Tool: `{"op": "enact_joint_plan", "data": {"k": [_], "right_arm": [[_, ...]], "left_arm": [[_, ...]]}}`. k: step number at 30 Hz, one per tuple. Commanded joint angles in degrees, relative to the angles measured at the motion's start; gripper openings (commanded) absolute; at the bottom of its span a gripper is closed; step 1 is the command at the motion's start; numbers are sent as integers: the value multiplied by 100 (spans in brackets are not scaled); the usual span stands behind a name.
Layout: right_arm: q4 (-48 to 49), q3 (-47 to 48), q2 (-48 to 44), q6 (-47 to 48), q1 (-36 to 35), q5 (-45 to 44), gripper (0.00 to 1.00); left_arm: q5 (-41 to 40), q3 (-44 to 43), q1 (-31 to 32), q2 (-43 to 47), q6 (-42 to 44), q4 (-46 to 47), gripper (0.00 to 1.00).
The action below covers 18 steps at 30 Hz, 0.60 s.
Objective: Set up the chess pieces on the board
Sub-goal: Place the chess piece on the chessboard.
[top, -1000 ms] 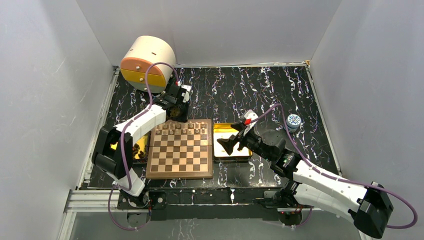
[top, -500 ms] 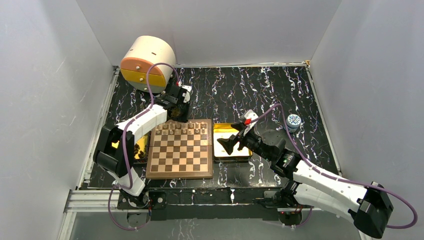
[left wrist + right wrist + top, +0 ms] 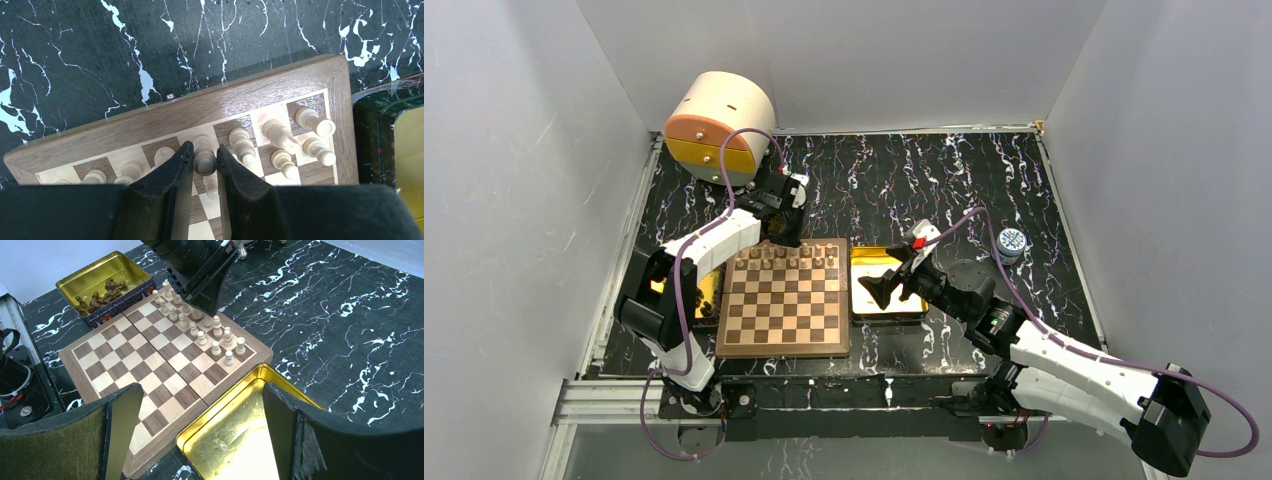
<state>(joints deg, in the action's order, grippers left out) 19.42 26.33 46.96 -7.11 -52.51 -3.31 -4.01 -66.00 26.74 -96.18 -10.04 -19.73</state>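
Note:
The board (image 3: 786,318) lies between my two arms, with light tan chess pieces (image 3: 790,257) standing in its two far rows. My left gripper (image 3: 204,150) is at the far row, shut on one light chess piece (image 3: 204,162) that stands upright among its neighbours (image 3: 278,135). From above, the left gripper (image 3: 787,236) sits over the board's far edge. My right gripper (image 3: 882,290) hangs open and empty above a gold tray (image 3: 887,252) to the right of the board. The right wrist view shows the board (image 3: 135,365) and the rows of pieces (image 3: 200,335).
A gold tin (image 3: 90,275) holding dark pieces (image 3: 102,292) stands left of the board, partly behind my left arm (image 3: 707,290). A round cream and orange container (image 3: 719,125) sits at the back left. A small jar (image 3: 1011,243) stands at the right.
My left arm's elbow has shifted slightly while its gripper stays at the far row. The right arm has not moved.

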Motion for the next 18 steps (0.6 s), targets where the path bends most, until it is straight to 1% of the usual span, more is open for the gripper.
{"op": "enact_joint_plan", "data": {"k": [1, 12, 18], "right_arm": [[343, -49, -49, 87, 19, -117, 99], [370, -49, -5, 89, 13, -108, 99], [337, -32, 23, 71, 15, -133, 99]], "left_arm": [[10, 57, 6, 52, 46, -4, 21], [-3, 66, 8, 124, 64, -5, 29], [43, -55, 11, 243, 2, -92, 31]]}}
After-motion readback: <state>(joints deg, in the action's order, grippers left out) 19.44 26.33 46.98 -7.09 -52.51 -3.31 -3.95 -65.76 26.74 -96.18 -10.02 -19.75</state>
